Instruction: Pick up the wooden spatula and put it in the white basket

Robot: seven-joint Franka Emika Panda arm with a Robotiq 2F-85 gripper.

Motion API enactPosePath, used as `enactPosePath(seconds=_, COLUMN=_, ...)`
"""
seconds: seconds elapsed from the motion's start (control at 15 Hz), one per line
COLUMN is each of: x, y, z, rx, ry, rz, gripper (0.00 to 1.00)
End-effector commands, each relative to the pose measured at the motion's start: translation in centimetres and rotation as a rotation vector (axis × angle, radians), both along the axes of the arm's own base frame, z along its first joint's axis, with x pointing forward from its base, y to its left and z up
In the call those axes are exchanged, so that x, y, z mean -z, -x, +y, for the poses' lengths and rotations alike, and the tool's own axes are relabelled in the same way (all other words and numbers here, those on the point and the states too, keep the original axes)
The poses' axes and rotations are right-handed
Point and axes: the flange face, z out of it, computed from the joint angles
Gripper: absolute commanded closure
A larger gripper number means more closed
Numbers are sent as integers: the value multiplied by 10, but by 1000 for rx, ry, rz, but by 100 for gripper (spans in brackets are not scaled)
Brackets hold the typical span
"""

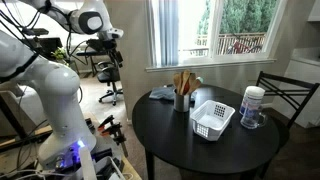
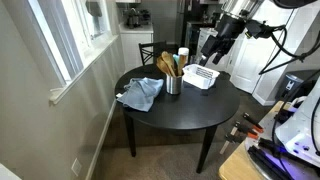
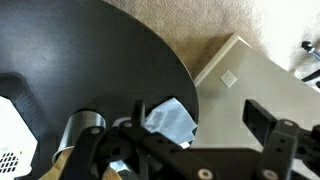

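**While the tool (image 3: pixel 200 120) hangs empty, spatula (image 1: pixel 185 82) stands in cup (image 1: pixel 183 100)**

In an exterior view, the cup stands on the worktop (image 1: pixel 180 145) just beside the basket (image 1: pixel 212 120), with the tool (image 1: pixel 108 42) well apart. In an exterior view, the tool (image 2: pixel 214 45) hangs high, clear of the worktop (image 2: pixel 180 112). Wrist view: jaws spread wide, nothing between them; cup (image 3: pixel 80 125) and cloth (image 3: pixel 170 120) lie below.

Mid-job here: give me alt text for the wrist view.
The open tool hangs above a dark round table, over a metal cup of wooden utensils and a blue cloth. The white basket shows at the left edge; carpet lies beyond.
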Motion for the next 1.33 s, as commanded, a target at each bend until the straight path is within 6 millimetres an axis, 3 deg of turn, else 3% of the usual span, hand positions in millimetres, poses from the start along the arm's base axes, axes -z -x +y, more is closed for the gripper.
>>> enactPosePath(seconds=0.0, x=3, y=1, z=-1, rx=1, ry=4, rz=9, gripper=0)
enactPosePath(seconds=0.87, x=9, y=1, z=-3, rx=3, ry=10, rz=22, gripper=0)
enactPosePath(seconds=1.07, x=-4, y=-12, z=-14, rx=24, ry=30, rz=-9, gripper=0)
enactPosePath(seconds=1.27, x=-26, y=-34, z=-39, rx=29, ry=42, rz=-50, gripper=0)
